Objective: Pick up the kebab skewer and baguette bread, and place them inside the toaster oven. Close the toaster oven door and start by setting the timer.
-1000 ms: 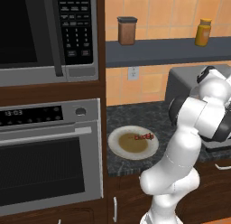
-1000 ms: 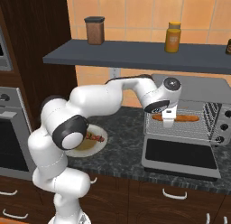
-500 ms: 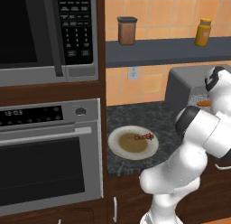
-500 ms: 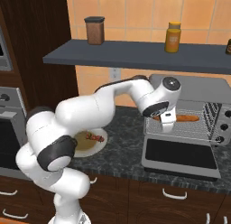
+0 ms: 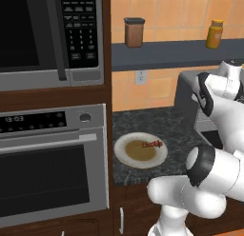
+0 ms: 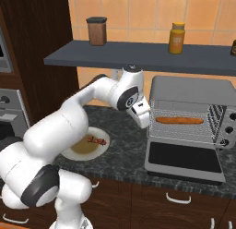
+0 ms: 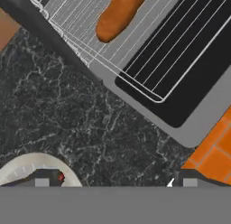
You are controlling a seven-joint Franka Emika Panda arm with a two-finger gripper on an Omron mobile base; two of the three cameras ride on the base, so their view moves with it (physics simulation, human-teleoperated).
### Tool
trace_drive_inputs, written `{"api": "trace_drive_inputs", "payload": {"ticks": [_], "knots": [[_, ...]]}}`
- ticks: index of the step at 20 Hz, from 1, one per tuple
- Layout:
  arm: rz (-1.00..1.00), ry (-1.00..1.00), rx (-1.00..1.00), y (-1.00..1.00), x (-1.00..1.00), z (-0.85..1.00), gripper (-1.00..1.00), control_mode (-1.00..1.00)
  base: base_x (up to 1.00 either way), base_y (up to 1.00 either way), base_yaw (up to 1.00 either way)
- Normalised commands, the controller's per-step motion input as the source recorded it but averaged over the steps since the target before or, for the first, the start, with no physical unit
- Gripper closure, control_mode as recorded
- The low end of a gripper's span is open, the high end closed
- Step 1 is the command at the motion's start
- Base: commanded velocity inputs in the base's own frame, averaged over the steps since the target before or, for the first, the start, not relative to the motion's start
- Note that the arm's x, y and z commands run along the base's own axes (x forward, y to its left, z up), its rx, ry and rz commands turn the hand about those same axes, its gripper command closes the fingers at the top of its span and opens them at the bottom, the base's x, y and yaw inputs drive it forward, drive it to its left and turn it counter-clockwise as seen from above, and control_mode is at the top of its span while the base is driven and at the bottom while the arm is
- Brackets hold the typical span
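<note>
The toaster oven (image 6: 193,87) stands on the dark counter with its door (image 6: 182,158) folded down flat. The baguette bread (image 6: 179,120) lies across the wire rack inside, and its end (image 7: 118,16) also shows in the hand view. My gripper (image 6: 145,122) hangs open just left of the oven's mouth, with nothing between its fingers. In the hand view my gripper (image 7: 116,181) faces the counter, beside the door glass (image 7: 180,69). The kebab skewer (image 6: 96,141) rests on a white plate (image 6: 73,154) to the left. The left base view shows the kebab skewer (image 5: 152,144) and plate (image 5: 125,156) too.
A shelf above the counter carries a brown jar (image 6: 97,31) and a yellow jar (image 6: 176,38). Left of the counter stand a built-in oven (image 5: 52,163) and a microwave (image 5: 47,35). The toaster oven's knobs (image 6: 228,129) sit on its right side.
My gripper has let go of the baguette and drawn back to the left, out of the oven's mouth. The baguette now lies on the rack.
</note>
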Motion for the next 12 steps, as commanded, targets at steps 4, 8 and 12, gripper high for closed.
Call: {"api": "trace_drive_inputs", "payload": {"ticks": [4, 8, 12], "knots": [[0.23, 0.18, -0.14, 0.76, 0.24, -0.01, -1.0, -1.0, 0.0, 0.0, 0.0], [0.12, 0.18, -0.1, 0.48, 0.34, -0.03, -1.0, -1.0, 0.0, 0.0, 0.0], [0.12, 0.16, -0.07, 0.3, 0.25, -0.09, -1.0, -1.0, 0.0, 0.0, 0.0]]}}
